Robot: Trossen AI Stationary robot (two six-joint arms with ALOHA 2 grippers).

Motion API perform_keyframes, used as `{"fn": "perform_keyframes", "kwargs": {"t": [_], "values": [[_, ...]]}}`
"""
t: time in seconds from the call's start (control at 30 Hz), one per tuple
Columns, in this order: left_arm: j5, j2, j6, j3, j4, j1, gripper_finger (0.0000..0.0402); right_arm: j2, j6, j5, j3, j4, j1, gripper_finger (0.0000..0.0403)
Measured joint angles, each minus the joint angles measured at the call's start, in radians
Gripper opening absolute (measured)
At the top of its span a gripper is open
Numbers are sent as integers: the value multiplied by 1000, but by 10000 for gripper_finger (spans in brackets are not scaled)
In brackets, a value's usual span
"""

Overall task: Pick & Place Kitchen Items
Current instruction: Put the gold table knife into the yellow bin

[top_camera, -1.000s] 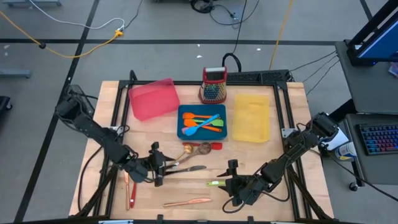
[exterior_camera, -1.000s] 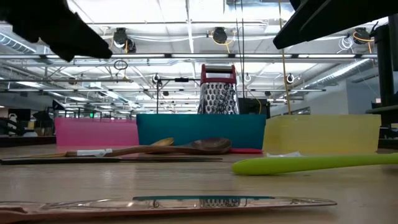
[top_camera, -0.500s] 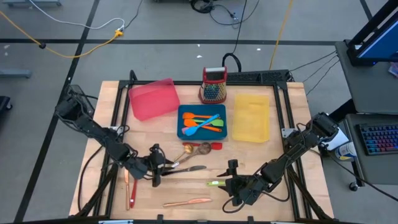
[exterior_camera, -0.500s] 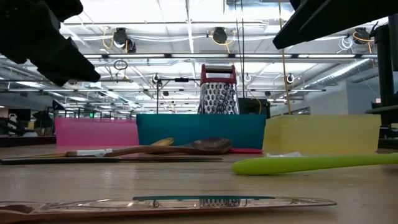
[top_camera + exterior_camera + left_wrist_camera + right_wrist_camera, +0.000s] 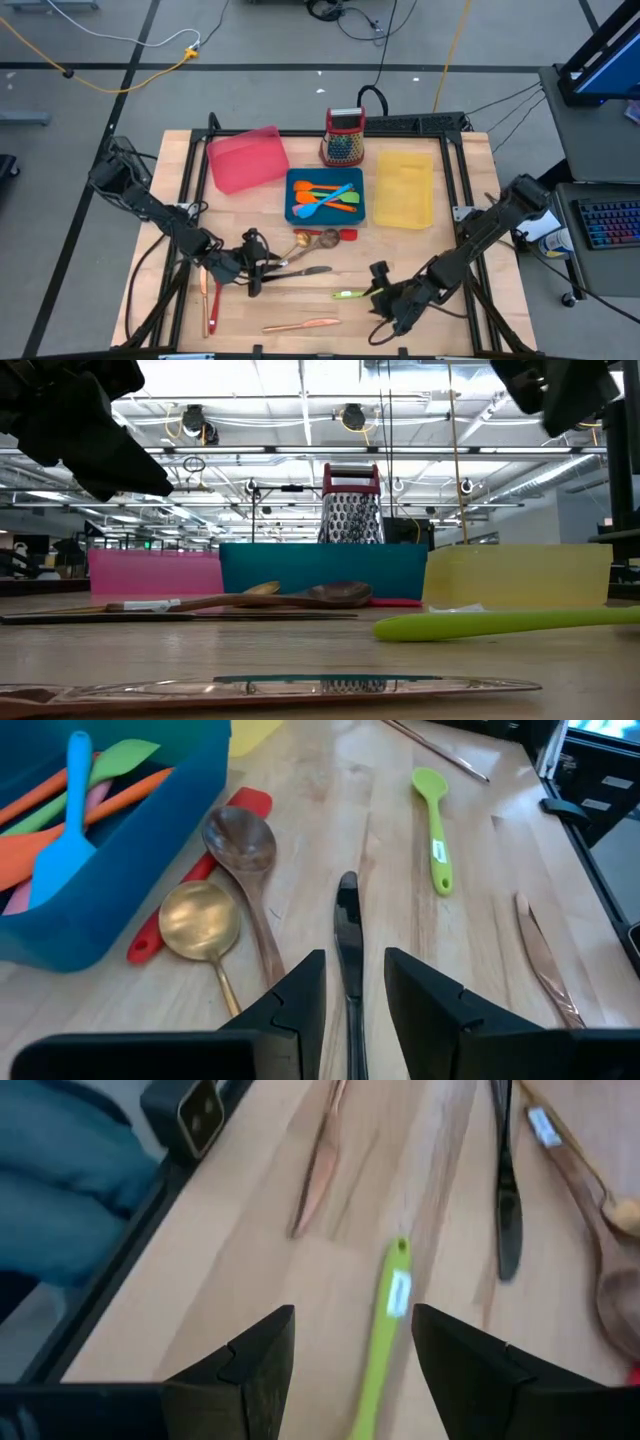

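Observation:
A black knife [image 5: 347, 925] lies flat on the wooden table, and my left gripper [image 5: 355, 990] hovers over its handle, open, one finger on each side and touching nothing. A green spoon [image 5: 384, 1330] lies flat nearer the table's right. My right gripper [image 5: 352, 1350] hangs above its bowl end, also open, and clear of it. In the high view my left gripper [image 5: 258, 265] is left of centre and my right gripper [image 5: 376, 296] is near the front edge. A wooden spoon [image 5: 245, 845], a gold spoon [image 5: 200, 920] and a red spatula [image 5: 160, 925] lie beside the blue tray [image 5: 120, 870].
The blue tray [image 5: 296, 196] holds several coloured utensils. A pink tray [image 5: 245, 158] and a yellow tray [image 5: 403, 188] flank it, with a grater [image 5: 343, 137] behind. A copper knife [image 5: 300, 325] lies near the front edge. Red and orange utensils [image 5: 207, 300] lie at the front left.
My left gripper has sunk a little toward the black knife and rolled slightly. My right gripper has shifted sideways a little above the green spoon and tipped to point more steeply down. No utensil has moved.

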Motion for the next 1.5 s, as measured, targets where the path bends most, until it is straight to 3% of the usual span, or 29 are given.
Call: {"fn": "perform_keyframes", "kwargs": {"t": [0.23,0.67,0.93,1.23,1.5], "values": [[-3,0,-11,0,2,2,108,-101,158,-146,0,-253,6,196],[-56,0,-70,0,5,2,108,-108,382,-429,-17,-774,107,196],[-57,0,-76,0,14,2,108,-106,382,-427,-200,-663,159,184],[-55,0,-78,0,26,2,108,-112,373,-426,-331,-530,158,108],[-53,0,-78,0,26,2,108,-119,347,-387,-341,-490,158,37]]}}
